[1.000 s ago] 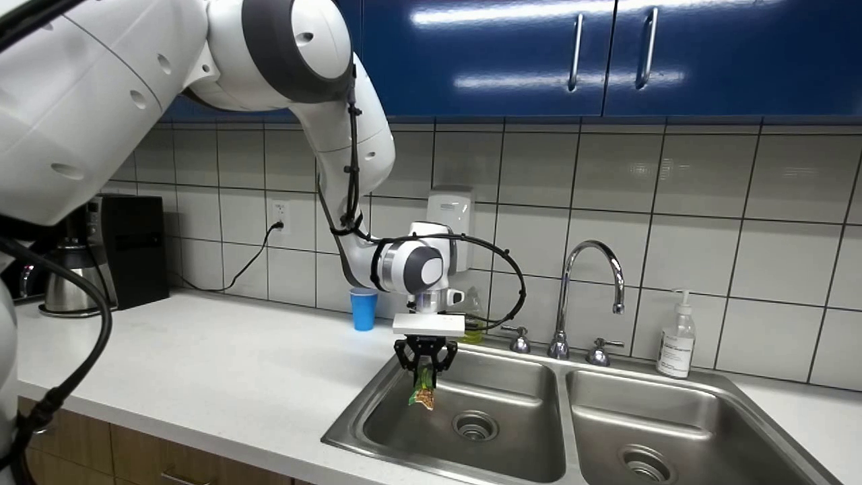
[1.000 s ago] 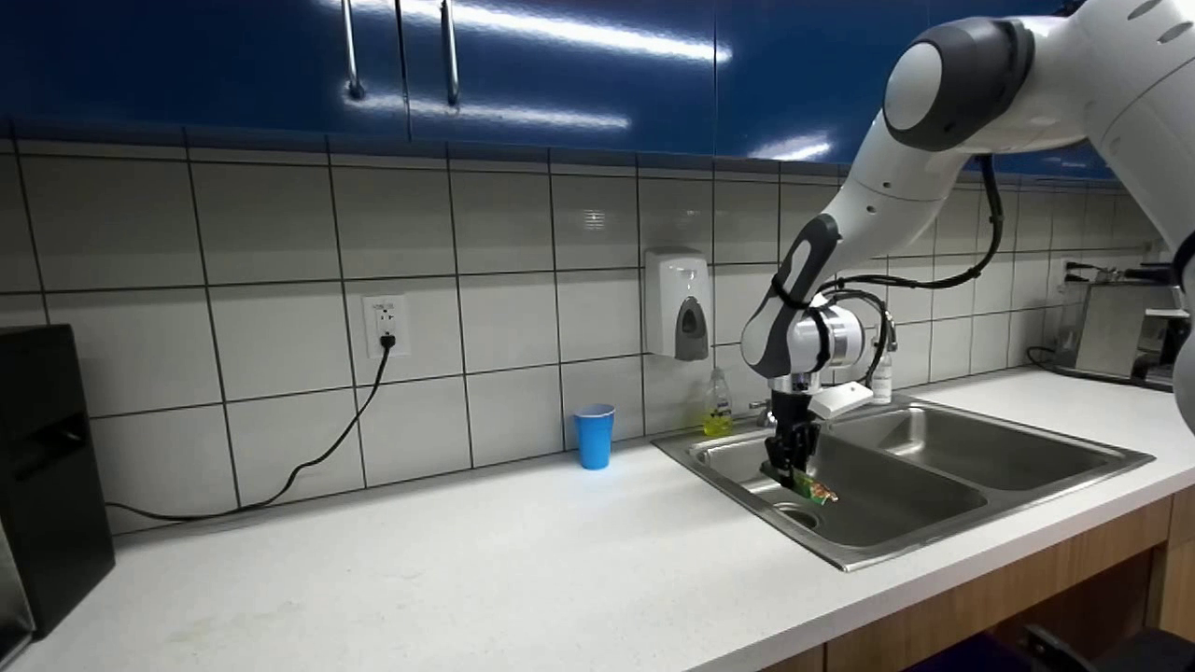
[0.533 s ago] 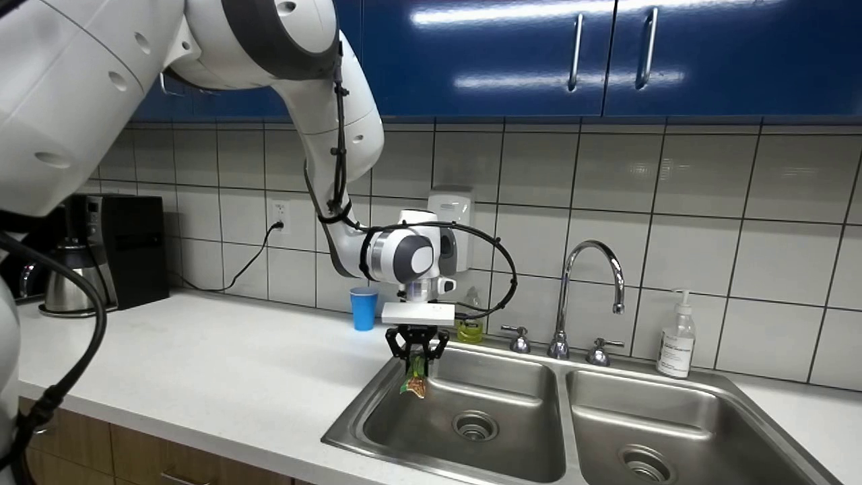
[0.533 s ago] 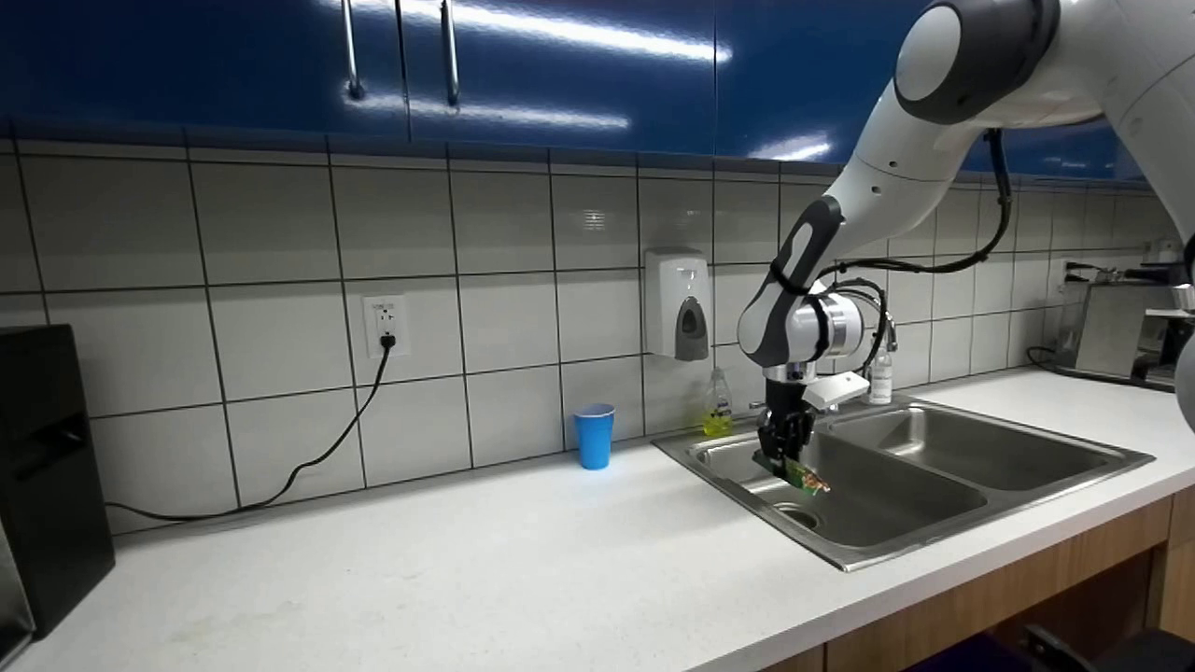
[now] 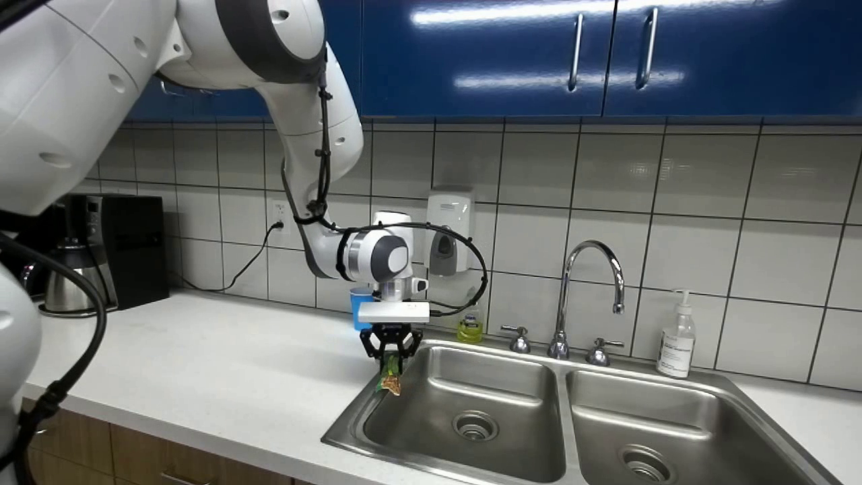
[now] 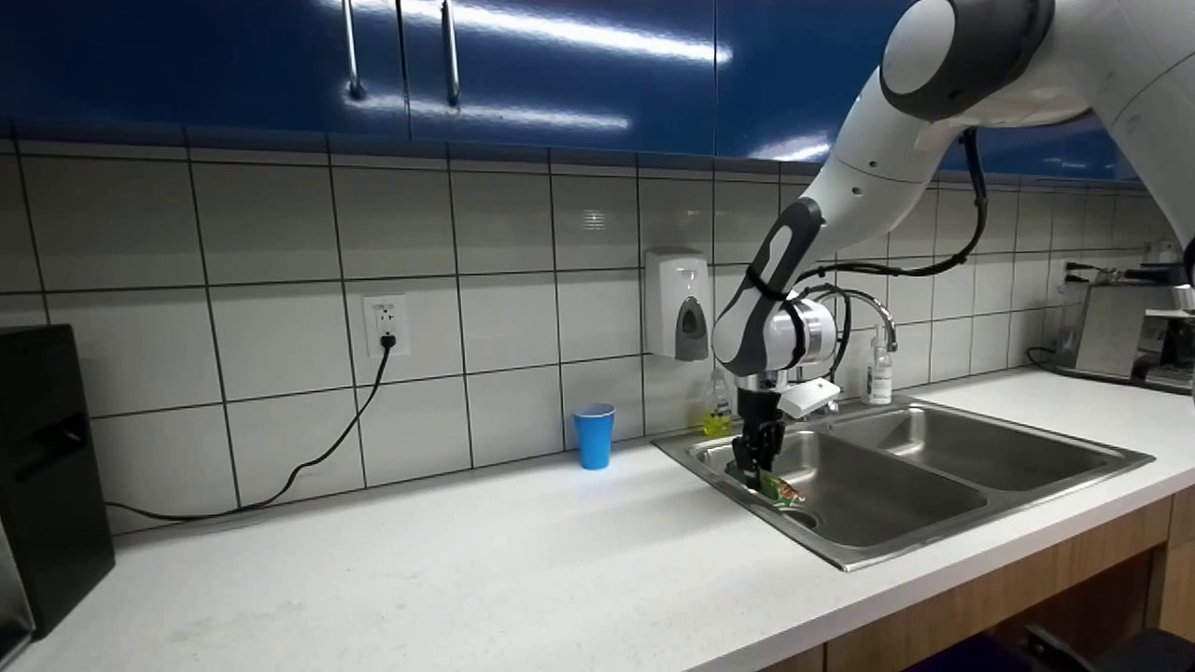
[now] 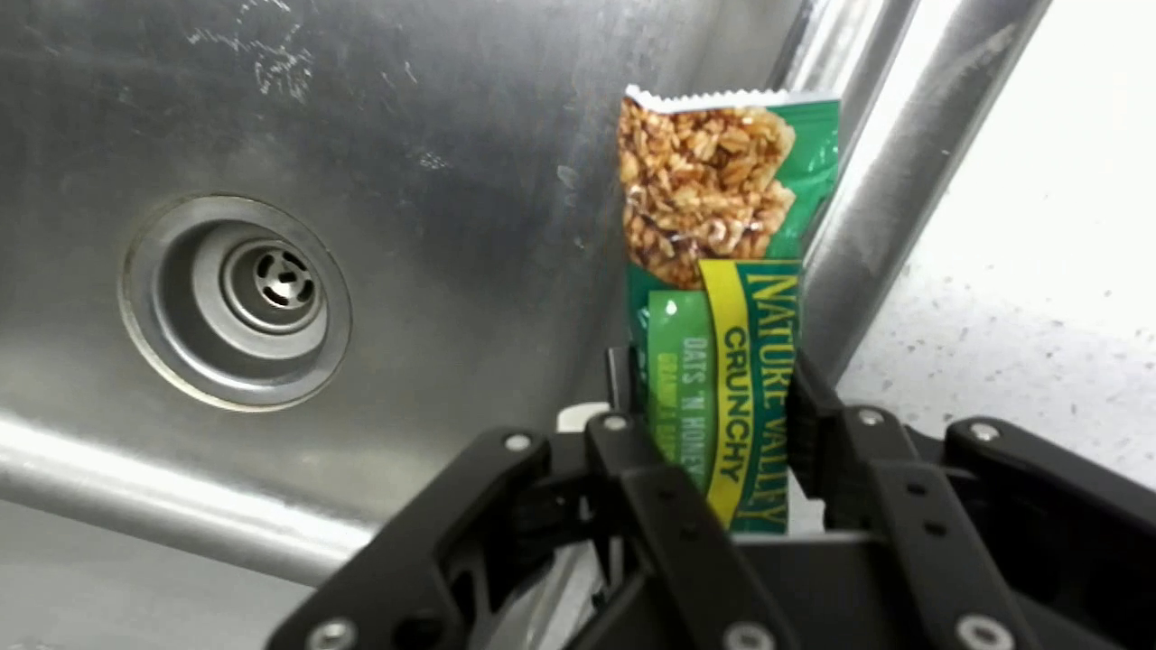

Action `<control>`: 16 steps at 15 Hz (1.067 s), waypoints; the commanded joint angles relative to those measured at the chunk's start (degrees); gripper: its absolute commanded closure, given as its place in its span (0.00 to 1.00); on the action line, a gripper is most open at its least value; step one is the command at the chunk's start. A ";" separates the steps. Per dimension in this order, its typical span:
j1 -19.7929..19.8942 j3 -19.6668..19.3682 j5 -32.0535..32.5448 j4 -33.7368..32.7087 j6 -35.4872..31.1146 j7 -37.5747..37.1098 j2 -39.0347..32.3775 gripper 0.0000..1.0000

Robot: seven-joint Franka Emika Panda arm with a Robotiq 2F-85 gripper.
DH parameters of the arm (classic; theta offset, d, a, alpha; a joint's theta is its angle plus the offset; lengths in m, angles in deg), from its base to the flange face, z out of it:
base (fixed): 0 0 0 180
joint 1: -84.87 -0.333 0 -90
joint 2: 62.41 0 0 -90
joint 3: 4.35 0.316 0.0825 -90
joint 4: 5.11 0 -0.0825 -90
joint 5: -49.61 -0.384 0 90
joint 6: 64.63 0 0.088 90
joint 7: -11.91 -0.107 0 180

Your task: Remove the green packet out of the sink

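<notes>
The green packet (image 7: 713,199), a flat granola bar wrapper with a yellow band, is pinched between both fingers in the wrist view. My gripper (image 5: 391,366) points down and is shut on it, with the wrapper's printed end sticking out past the fingertips. In an exterior view the packet (image 6: 777,487) hangs above the near-counter side of the steel double sink (image 6: 887,504). Seen from the wrist, it overlaps the basin floor and the side rim (image 7: 903,190) of the sink. Its rear end is partly hidden by the gripper.
White counter (image 6: 420,579) runs alongside the sink rim. A blue cup (image 6: 595,437) stands by the tiled wall, partly behind the wrist in an exterior view. A yellow soap bottle (image 5: 469,329), the chrome faucet (image 5: 562,296) and a pump bottle (image 5: 677,340) line the sink's back.
Still gripping the packet, my gripper has moved left in both exterior views, from over the basin to the sink's side rim. It also rose slightly at first.
</notes>
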 commanded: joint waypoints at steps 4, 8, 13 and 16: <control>-5.69 0.65 6.19 1.40 1.39 -1.92 0.53 0.86; -9.20 1.17 9.45 1.44 1.97 -2.13 -0.57 0.86; -12.15 2.11 12.71 1.38 2.61 -1.67 -1.36 0.86; -13.11 2.47 13.91 1.32 3.19 -1.26 -1.50 0.86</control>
